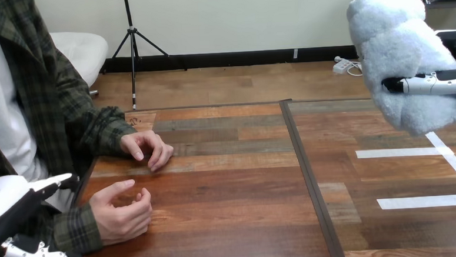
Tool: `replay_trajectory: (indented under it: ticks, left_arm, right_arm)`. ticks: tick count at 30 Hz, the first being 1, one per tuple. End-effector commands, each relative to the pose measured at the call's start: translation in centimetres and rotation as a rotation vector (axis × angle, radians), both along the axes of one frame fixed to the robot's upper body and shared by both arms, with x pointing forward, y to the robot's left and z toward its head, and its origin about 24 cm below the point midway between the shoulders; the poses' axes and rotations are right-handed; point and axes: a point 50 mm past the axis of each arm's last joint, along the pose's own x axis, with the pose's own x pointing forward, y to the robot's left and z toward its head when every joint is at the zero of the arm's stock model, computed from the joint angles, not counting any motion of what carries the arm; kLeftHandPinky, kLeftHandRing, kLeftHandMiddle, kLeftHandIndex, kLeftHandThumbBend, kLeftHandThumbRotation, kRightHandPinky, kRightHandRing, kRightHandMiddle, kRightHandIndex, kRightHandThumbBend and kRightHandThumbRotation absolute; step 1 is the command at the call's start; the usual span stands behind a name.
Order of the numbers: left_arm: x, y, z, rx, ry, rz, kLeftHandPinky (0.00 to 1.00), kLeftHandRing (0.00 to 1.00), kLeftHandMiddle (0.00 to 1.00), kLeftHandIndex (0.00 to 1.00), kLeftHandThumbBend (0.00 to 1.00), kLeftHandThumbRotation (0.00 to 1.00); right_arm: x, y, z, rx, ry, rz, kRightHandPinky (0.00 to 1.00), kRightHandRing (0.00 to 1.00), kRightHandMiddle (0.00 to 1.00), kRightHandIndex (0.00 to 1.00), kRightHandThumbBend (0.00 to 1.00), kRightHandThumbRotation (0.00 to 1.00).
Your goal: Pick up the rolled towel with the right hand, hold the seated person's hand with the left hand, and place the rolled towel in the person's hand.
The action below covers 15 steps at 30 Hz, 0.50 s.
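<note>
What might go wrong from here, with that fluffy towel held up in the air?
The rolled towel is bulky and the right hand clasps only its lower part, so it might slip on the way over. The left hand sits by the person's sleeve, not on the person's nearer hand; that hand is half curled, so the towel may not seat in it.

Far hand [147, 149], near hand [122, 213] block left; table [240, 184] middle open.

The left robot hand [6, 218] is black with white shells.
</note>
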Motion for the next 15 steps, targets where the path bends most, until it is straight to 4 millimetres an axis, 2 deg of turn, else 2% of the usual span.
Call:
replay_trajectory:
  ticks: [1,7,15]
  left_arm:
    - [1.67,0.50,2.51,0.030,-0.082,-0.020,0.82,0.86,0.87,0.90,1.00,0.38]
    - [1.81,0.78,2.30,0.029,-0.067,-0.013,0.80,0.84,0.86,0.89,1.00,0.37]
    - [1.97,1.10,2.03,0.000,-0.042,0.009,0.65,0.73,0.81,0.84,1.00,0.34]
  right_arm:
    - [0.27,-0.02,3.78,-0.005,-0.157,0.019,0.02,0.05,0.09,0.10,0.59,0.00]
    - [0.20,0.03,3.81,0.000,-0.168,0.024,0.02,0.05,0.09,0.10,0.59,0.00]
    - [0.15,0.13,3.84,0.000,-0.177,0.023,0.02,0.05,0.09,0.10,0.60,0.00]
